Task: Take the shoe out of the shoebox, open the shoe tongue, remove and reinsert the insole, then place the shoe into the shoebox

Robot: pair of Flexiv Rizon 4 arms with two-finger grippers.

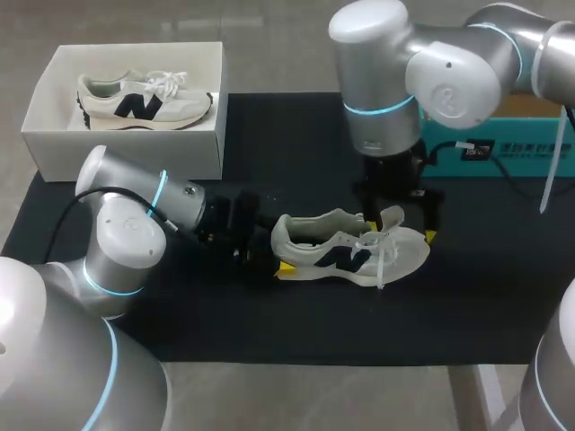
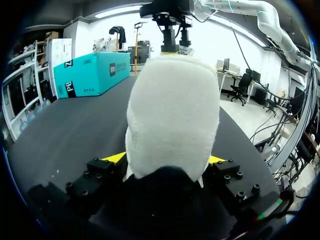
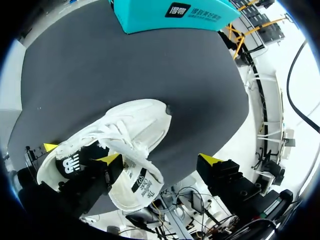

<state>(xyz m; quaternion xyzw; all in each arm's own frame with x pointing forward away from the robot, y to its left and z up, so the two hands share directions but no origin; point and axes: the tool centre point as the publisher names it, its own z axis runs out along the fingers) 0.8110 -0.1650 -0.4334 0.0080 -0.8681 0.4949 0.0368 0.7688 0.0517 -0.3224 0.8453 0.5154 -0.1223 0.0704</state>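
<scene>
1. Head view: a white shoe (image 1: pixel 346 251) lies on its sole on the black mat (image 1: pixel 269 323). Its long axis runs side to side, heel toward the left arm and toe toward the right. The left hand (image 1: pixel 277 247) clasps the heel. The right hand (image 1: pixel 402 226) hangs over the laces, pointing down. A white shoebox (image 1: pixel 135 144) at the far left holds a second shoe (image 1: pixel 144 101), which also points right. A teal box (image 1: pixel 503 144) stands at the far right.
2. Left wrist view: the shoe's (image 2: pixel 172 115) padded heel fills the left hand (image 2: pixel 166 160), with a yellow tip pressed to each side. The toe points straight away, toward the right arm's hand (image 2: pixel 172 30). The teal box (image 2: pixel 95 72) stands beside it.
3. Right wrist view: the right hand (image 3: pixel 160 160) is spread wide. One fingertip (image 3: pixel 110 159) rests at the shoe's (image 3: pixel 130 125) mouth, against a printed white flap (image 3: pixel 137 182). The other fingertip is well clear of the shoe. The toe points right and somewhat up, past the teal box (image 3: pixel 170 12).
</scene>
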